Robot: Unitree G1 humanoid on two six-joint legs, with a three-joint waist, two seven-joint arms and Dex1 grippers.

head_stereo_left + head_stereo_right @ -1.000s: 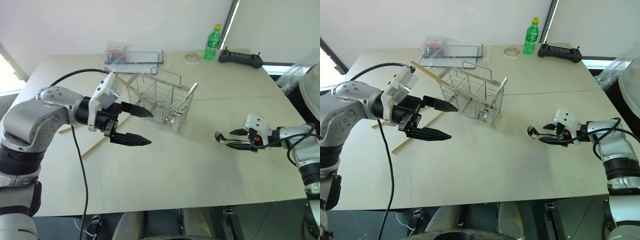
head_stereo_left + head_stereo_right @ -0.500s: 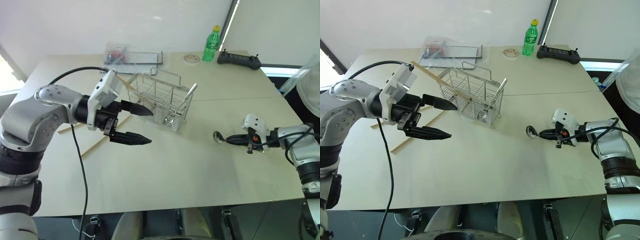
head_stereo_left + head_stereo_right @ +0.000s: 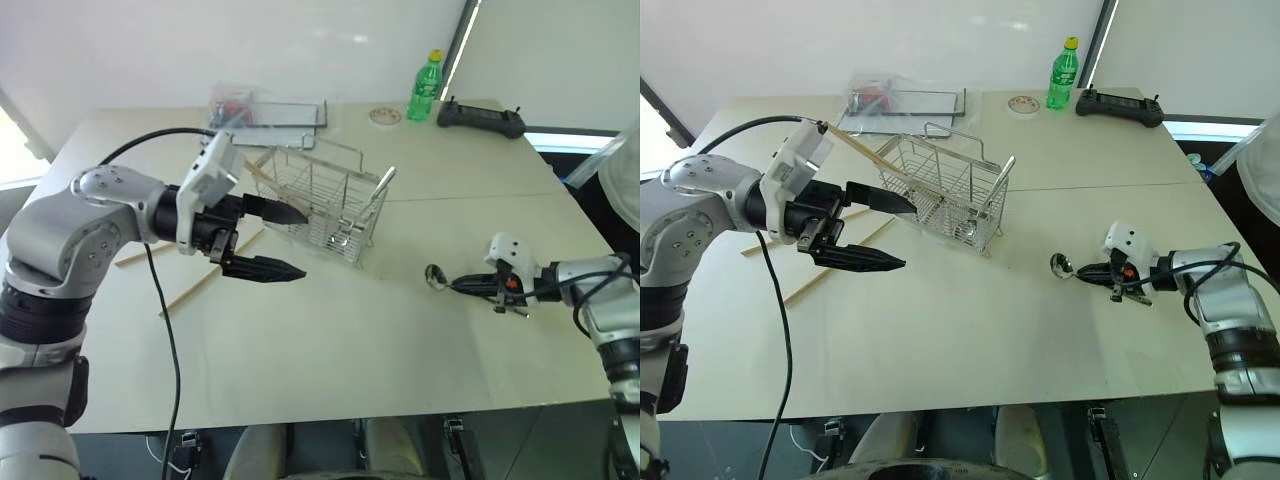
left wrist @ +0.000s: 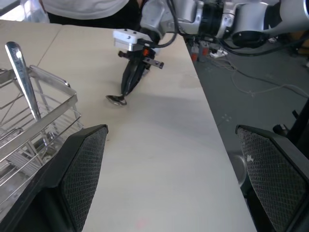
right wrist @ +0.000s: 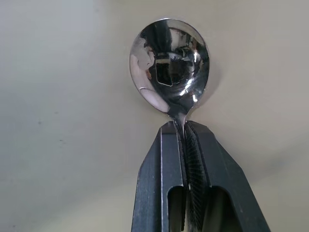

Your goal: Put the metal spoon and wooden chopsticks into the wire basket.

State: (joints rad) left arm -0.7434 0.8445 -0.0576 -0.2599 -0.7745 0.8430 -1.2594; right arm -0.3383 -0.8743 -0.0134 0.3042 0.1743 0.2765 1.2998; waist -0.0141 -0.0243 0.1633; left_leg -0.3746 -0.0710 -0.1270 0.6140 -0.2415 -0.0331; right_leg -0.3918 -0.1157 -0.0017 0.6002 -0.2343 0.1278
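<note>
While clamped in right gripper [image 5: 183, 126], metal spoon [image 5: 169, 65] — bowl out.

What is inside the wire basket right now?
One chopstick leans in the wire basket, its end sticking out over the rim. A metal utensil stands at one end. The basket floor is hard to read through the wires.

Green bottle [image 3: 1064, 72] w/ yellow cap at far edge of tabletop [image 3: 970, 330], black controller [image 3: 1119, 104] just beside it, small round tin [image 3: 1024, 103], clear tray [image 3: 902, 103] far left.

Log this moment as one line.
right gripper shut on metal spoon | left gripper open beside wire basket
</note>
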